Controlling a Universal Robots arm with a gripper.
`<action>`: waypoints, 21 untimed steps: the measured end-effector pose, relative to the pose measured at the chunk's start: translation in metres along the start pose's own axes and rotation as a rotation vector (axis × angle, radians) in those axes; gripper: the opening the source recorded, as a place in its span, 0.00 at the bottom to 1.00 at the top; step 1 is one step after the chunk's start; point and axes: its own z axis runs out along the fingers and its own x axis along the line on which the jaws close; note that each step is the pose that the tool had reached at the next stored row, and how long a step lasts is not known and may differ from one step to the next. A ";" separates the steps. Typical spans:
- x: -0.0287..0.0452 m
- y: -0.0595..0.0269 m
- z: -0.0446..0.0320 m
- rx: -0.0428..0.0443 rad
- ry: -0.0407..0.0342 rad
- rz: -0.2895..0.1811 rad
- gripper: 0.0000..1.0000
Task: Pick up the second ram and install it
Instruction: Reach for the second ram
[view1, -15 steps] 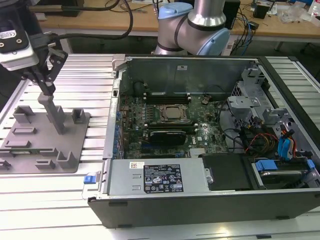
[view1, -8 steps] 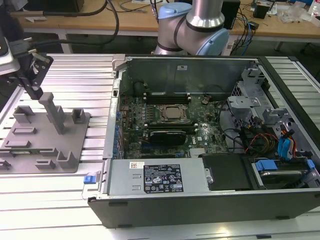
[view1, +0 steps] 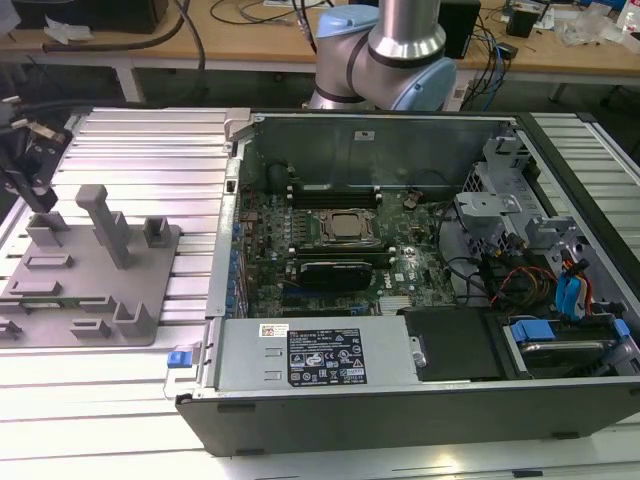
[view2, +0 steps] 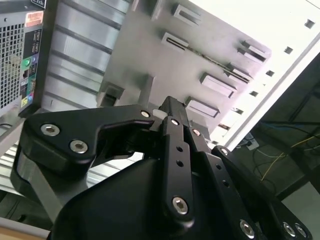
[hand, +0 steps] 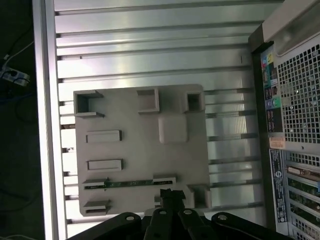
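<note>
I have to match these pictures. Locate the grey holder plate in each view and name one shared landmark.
Exterior view: the grey holder plate lies at the exterior view's left, beside the open computer case.
First wrist view: the plate sits mid-picture, next to the case's rear panel.
Second wrist view: the plate lies beyond the gripper, the case at its side.
Shared landmark: the computer case.

On my feed the black gripper (view2: 167, 107) hangs over the grey fixture plate (view2: 150, 55), whose raised slotted blocks stand in rows. The plate lies on the ribbed aluminium table (view2: 77, 52), and the computer case (view2: 17, 60) stands beside it, ported rear panel showing.
</note>
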 end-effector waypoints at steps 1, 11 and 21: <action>0.0034 -0.0018 0.0025 0.0000 0.0001 0.000 0.08; 0.0266 -0.0091 0.0156 0.0000 0.0000 0.000 0.08; 0.0455 -0.0161 0.0261 0.0001 0.0003 0.000 0.08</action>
